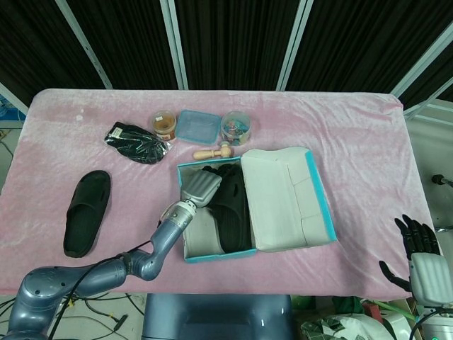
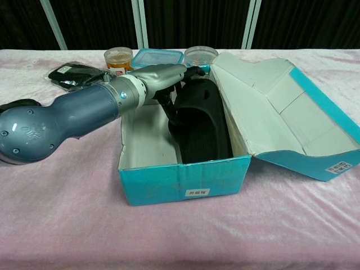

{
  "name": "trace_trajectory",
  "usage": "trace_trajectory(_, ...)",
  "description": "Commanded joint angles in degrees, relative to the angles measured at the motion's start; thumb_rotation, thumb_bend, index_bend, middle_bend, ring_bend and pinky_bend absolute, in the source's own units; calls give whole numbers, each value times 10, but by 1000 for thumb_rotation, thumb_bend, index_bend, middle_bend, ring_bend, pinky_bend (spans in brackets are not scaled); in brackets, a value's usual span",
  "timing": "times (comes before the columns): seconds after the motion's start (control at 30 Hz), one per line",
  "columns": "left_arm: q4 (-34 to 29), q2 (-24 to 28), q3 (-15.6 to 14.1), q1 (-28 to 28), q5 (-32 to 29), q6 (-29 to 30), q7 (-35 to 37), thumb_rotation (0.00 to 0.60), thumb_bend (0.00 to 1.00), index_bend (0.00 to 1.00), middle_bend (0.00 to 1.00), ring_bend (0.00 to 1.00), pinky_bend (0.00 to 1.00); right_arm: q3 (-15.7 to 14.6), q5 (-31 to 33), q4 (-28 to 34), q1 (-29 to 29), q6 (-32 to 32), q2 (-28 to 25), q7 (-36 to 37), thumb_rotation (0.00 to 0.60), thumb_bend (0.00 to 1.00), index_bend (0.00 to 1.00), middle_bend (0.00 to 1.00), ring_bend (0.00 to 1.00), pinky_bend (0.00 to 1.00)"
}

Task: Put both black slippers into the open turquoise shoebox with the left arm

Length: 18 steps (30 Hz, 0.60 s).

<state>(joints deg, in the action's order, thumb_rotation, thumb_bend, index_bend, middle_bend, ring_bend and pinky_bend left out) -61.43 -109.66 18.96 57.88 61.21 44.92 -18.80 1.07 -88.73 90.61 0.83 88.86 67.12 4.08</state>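
Turquoise shoebox, lid folded open toward 3 o'clock, sits near the middle of the pink surface, slightly skewed. Item one: black slipper in the box, lying along the right half, leaving the left half bare for its mate, I judge. My left hand is inside the box at its 11 o'clock corner, fingers curled over the slipper's far end; whether they grip it or merely rest on it I cannot tell. Item two: second black slipper, sole down on the surface at 9 o'clock from the box, well apart, untouched. I judge the task half done; my next reach would be out to that slipper.

My right hand, fingers spread, holds nothing, low at 4 o'clock off the surface edge, idle as the task belongs to the left arm.

Sundries at 12 o'clock of the box: wooden tool, blue-lidded container, two round tubs, black bagged bundle.
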Motion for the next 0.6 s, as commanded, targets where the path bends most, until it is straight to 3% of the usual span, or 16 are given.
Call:
trace_trajectory(0.03,-5,5,-3,-3,14,14,16,600,0,0,137,22,132,0,0,0,1,1,0,1,600,190,0,22,0,42)
trace_trajectory(0.27,-14,23,-9,-14,38,35,47,597,0,0,3,0,12,0,-2,0,1,1,0,2,600,190,0,22,0,42)
trace_trajectory(0.6,-102,88,-34,-44,55,70,23,590,0,0,0,0,0,1,-5,0,-2,-1,1,2,600,198,0,23,0,42)
